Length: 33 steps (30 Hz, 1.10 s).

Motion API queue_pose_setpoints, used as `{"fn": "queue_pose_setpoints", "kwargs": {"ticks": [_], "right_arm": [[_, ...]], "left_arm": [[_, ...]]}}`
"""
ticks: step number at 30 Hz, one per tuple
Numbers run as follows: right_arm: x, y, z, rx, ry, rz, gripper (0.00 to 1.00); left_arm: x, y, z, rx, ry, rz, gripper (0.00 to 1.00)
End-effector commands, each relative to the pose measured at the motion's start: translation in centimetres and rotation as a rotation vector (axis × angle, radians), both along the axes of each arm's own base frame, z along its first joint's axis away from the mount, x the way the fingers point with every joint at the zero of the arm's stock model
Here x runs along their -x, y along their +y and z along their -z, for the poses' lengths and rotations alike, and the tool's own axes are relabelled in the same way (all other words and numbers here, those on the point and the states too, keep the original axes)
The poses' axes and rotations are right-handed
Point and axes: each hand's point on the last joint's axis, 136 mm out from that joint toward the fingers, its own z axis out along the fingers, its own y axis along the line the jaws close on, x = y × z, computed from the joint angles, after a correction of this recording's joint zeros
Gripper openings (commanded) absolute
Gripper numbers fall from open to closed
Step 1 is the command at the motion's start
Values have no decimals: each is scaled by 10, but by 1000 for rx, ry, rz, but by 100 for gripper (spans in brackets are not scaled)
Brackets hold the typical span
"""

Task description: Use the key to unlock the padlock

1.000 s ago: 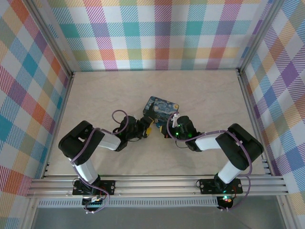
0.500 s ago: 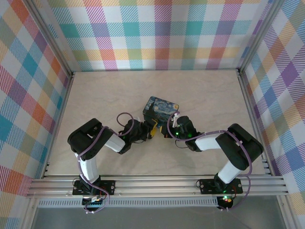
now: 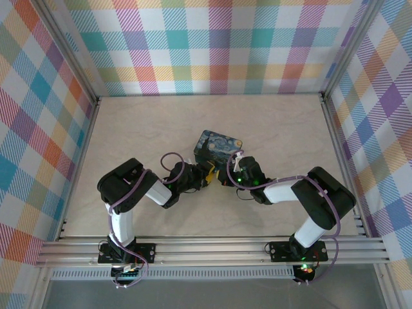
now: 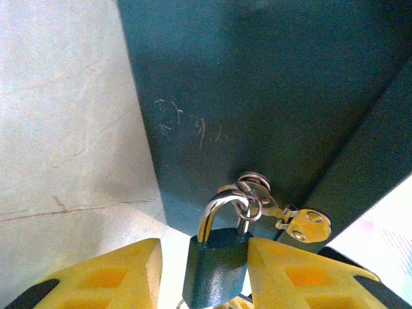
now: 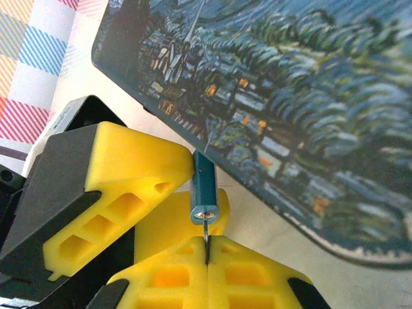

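The padlock has a blue body, and its silvery shackle is hooked through small rings on the dark wall of the tin. My left gripper is open and straddles the lock body. Its right finger touches the body; a gap separates the left finger from it. In the right wrist view the padlock hangs bottom end towards me with the thin key in its keyhole. My right gripper is shut on the key. From above, the left gripper and the right gripper meet at the tin's near corner.
The blue-and-yellow painted tin lies mid-table, just beyond both grippers. A brass-coloured clasp is riveted to the tin beside the shackle. Pale marbled tabletop surrounds the tin, and checked walls enclose the table.
My left arm has shifted slightly right, its gripper still at the tin's corner beside the right gripper. The right arm has barely moved.
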Motion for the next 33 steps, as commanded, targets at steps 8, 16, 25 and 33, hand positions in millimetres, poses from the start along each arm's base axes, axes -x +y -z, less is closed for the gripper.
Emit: {"fn": "queue_pose_setpoints", "kwargs": {"ticks": [8, 16, 25, 33], "right_arm": [[-3, 18, -36, -134, 50, 6, 0], [-1, 16, -32, -137, 102, 30, 0], [0, 11, -32, -111, 96, 41, 5], [-1, -11, -27, -48, 72, 69, 29]], "left_arm": [[-3, -15, -9, 44, -40, 20, 33], [-3, -15, -8, 43, -39, 19, 23], [-2, -13, -10, 36, -37, 18, 10], [0, -14, -12, 14, -40, 31, 0]]}}
